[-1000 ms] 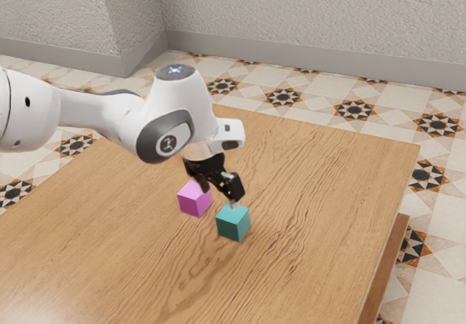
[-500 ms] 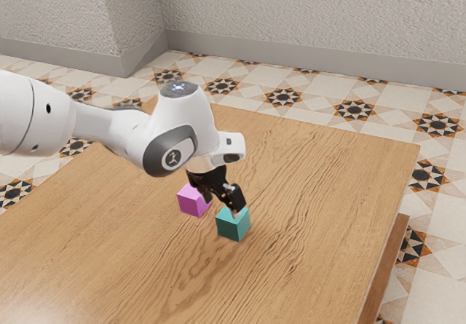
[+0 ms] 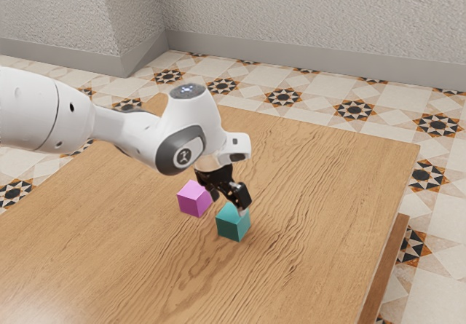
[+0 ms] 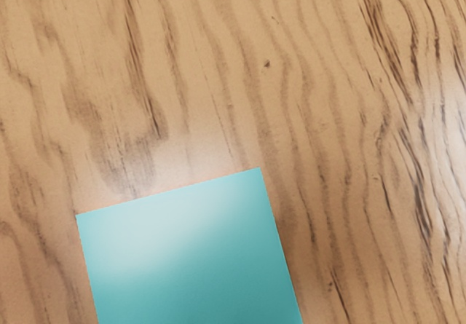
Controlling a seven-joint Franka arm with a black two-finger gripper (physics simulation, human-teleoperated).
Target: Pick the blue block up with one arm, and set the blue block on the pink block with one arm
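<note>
Over the last second the arm (image 3: 131,131) has leaned forward and sunk, and the fingers (image 3: 234,195) have edged a little forward and down, still just over the top face of the blue block (image 3: 233,224), which reads as more teal than blue. Their tips now sit at its upper edge, perhaps touching it. They stand apart and grip nothing, and the block rests flat on the counter (image 3: 313,193) directly beneath them, in the same spot as before. In the wrist view the block (image 4: 186,255) looms large and close under the hand, its top face square against the wood grain of the counter (image 4: 328,84), which fits a hand that has come down low over it.

The pink block (image 3: 194,199) sits on the counter just beside the fingers, on the side nearer the arm's base, close to the blue block but apart from it. It has not shifted either.

So the approach looks nearly finished and the pick itself has not begun. I judge that a little more descent is needed to bring the fingers down either side of the block before they close. The pink block's nearness is the thing to mind: the near finger passes close by it and could nudge it. The later carry onto it should be short
</note>
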